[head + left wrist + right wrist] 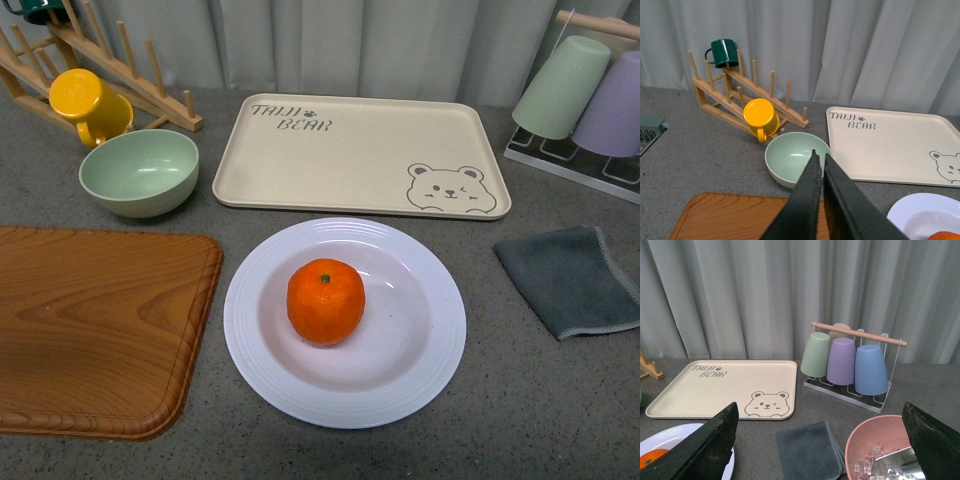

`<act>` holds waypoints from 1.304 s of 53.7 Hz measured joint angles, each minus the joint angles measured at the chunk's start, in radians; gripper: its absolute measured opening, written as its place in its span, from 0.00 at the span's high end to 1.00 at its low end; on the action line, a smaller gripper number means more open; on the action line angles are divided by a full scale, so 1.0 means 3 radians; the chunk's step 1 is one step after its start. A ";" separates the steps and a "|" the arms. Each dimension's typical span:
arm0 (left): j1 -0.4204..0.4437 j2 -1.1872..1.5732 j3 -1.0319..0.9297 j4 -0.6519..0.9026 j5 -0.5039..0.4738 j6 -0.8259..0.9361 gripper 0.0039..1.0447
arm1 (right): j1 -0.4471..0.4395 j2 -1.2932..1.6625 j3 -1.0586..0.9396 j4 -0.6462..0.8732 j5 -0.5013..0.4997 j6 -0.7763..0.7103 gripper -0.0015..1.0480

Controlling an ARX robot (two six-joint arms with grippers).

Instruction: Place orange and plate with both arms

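The orange (325, 301) rests in the well of the white ribbed plate (420, 385), which lies on the grey counter in front of the beige bear tray (360, 150). Neither arm shows in the front view. In the left wrist view my left gripper (819, 156) is shut with nothing between its fingers, hanging above the wooden board's edge, with a slice of the plate (912, 212) and orange (946, 235) at the lower corner. My right gripper (820, 412) is open wide above a grey cloth (810, 450); the plate's edge (670, 432) and the orange (652, 458) show beside one finger.
A wooden board (90, 320) lies left of the plate. A pale green bowl (140, 170), yellow mug (88, 103) and wooden peg rack (110, 65) stand at the back left. A cup rack (585, 100) and grey cloth (570, 280) are at right. A pink bowl of ice (880, 455) sits by the cloth.
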 joint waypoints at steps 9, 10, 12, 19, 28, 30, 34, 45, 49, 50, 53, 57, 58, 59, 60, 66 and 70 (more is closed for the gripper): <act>0.0120 -0.0509 -0.0164 -0.0341 0.0109 0.0025 0.96 | 0.0000 0.0000 0.0000 0.0000 0.0000 0.0000 0.09; 0.0131 -0.0562 -0.0179 -0.0381 0.0121 0.0027 0.96 | 0.0000 0.0000 0.0000 0.0000 -0.0001 0.0000 0.09; 0.0149 -0.0643 -0.0202 -0.0444 0.0131 0.0028 0.96 | 0.0000 0.0000 0.0000 0.0000 -0.0001 0.0000 0.09; 0.0387 -0.1019 -0.0278 -0.0735 0.0412 0.0036 0.96 | 0.0000 0.0000 0.0000 0.0000 0.0000 0.0000 0.09; 0.0440 -0.1420 -0.0324 -0.1074 0.0423 0.0037 0.96 | 0.0000 0.0000 0.0000 0.0000 0.0000 0.0000 0.09; 0.0440 -0.1516 -0.0326 -0.1156 0.0430 0.0037 0.96 | 0.0000 0.0000 0.0000 0.0000 0.0000 0.0000 0.09; 0.0444 -0.1668 -0.0326 -0.1278 0.0423 0.0037 0.96 | 0.0000 0.0000 0.0000 0.0000 0.0000 0.0000 0.09; 0.0444 -0.2112 -0.0327 -0.1687 0.0431 0.0037 0.96 | 0.0000 0.0000 0.0000 0.0000 0.0000 0.0000 0.09; 0.0444 -0.2256 -0.0327 -0.1825 0.0430 0.0037 0.96 | 0.0000 0.0000 0.0000 0.0000 0.0000 0.0000 0.09; 0.0444 -0.2296 -0.0327 -0.1860 0.0429 0.0037 0.96 | 0.0000 0.0000 0.0000 0.0000 0.0000 0.0000 0.09; 0.0444 -0.2407 -0.0327 -0.1962 0.0429 0.0037 0.96 | 0.0000 0.0000 0.0000 0.0000 0.0000 0.0000 0.09; 0.0444 -0.2519 -0.0328 -0.2069 0.0429 0.0037 0.96 | 0.0000 0.0000 0.0000 0.0000 0.0000 0.0000 0.09; 0.0444 -0.2534 -0.0328 -0.2084 0.0429 0.0037 0.96 | 0.0000 0.0000 0.0000 0.0000 0.0000 0.0000 0.09; 0.0444 -0.2567 -0.0328 -0.2116 0.0429 0.0037 0.96 | 0.0000 0.0000 0.0000 0.0000 0.0000 0.0000 0.09; 0.0444 -0.2598 -0.0328 -0.2146 0.0430 0.0037 0.96 | 0.0000 0.0000 0.0000 0.0000 0.0000 0.0000 0.09; 0.0444 -0.2750 -0.0328 -0.2294 0.0430 0.0037 0.96 | 0.0000 0.0000 0.0000 0.0000 0.0000 0.0000 0.09; 0.0444 -0.2867 -0.0328 -0.2405 0.0429 0.0037 0.96 | 0.0000 0.0000 0.0000 0.0000 0.0000 0.0000 0.09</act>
